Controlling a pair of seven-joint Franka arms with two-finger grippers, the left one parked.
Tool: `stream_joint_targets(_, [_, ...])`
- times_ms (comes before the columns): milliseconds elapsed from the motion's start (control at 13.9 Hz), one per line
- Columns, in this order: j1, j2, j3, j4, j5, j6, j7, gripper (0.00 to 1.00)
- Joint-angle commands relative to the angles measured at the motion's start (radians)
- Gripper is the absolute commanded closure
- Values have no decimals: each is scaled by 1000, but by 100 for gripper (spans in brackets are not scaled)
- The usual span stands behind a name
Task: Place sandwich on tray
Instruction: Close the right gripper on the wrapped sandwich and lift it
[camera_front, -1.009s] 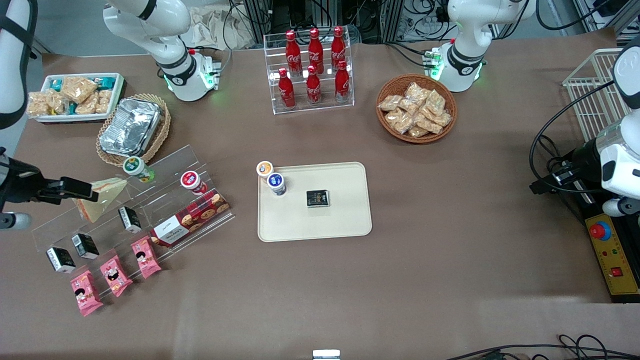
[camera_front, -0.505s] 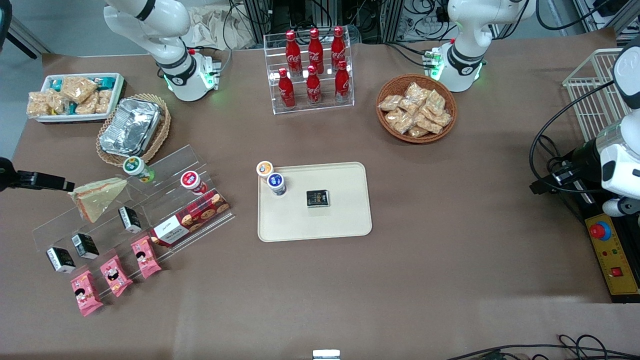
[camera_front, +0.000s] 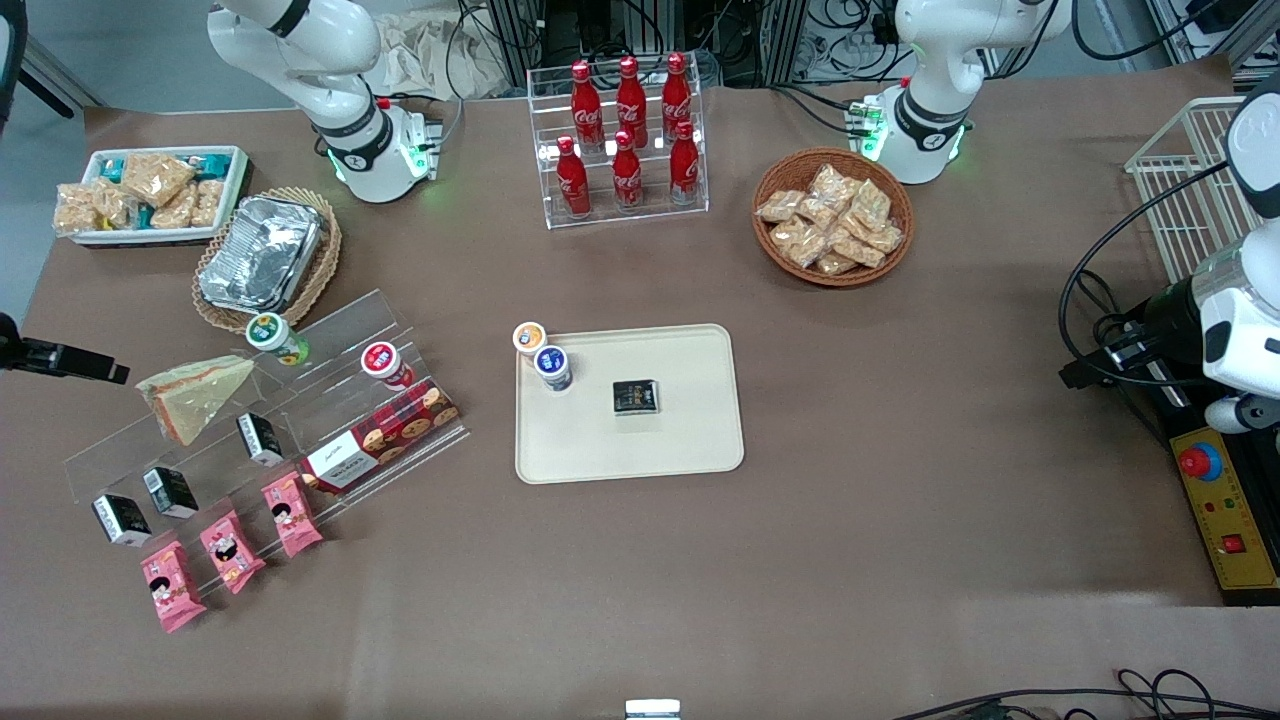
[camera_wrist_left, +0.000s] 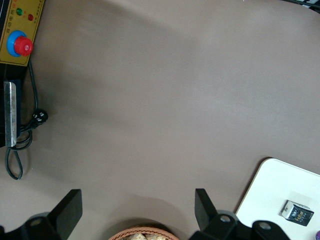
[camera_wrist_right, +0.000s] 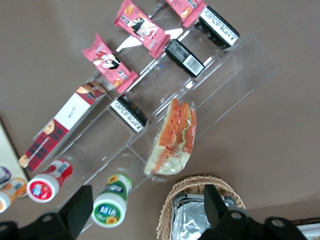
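The sandwich (camera_front: 193, 393) is a wrapped triangular wedge lying on the top step of a clear acrylic shelf. In the right wrist view its orange-red and white cut edge (camera_wrist_right: 172, 140) faces the camera. My gripper (camera_front: 100, 368) is open and empty. It hangs apart from the sandwich, toward the working arm's end of the table. In the right wrist view the gripper (camera_wrist_right: 147, 210) has its jaws spread wide, with the sandwich beyond their tips. The beige tray (camera_front: 690, 440) lies at the table's middle, and its corner shows in the left wrist view (camera_wrist_left: 270, 190).
On the tray are a black packet (camera_front: 636, 397) and a blue-lidded cup (camera_front: 552, 366); an orange-lidded cup (camera_front: 529, 338) stands at its corner. The shelf holds a green-lidded cup (camera_front: 270, 333), a red cookie box (camera_front: 380, 437) and pink packets (camera_front: 232, 550). A foil container in a basket (camera_front: 262, 255) stands beside it.
My gripper has drawn back from the sandwich toward the working arm's end of the table. The sandwich stays on the shelf, almost unmoved.
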Motion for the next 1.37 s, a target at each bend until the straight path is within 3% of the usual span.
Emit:
stream_joint_targets(0, [-5, -107, 6, -194, -29, 129, 31, 1])
stream_joint_targets(288, [0, -132, 8, -333, -32, 271, 142, 1])
stream_joint_targets(1153, [-3, -11, 8, -344, -50, 357, 327, 3])
stream_joint_targets(1225, [-5, 1, 8, -344, -50, 372, 328, 6])
stream_joint_targets(1297, [-6, 15, 8, -344, -53, 390, 328, 16])
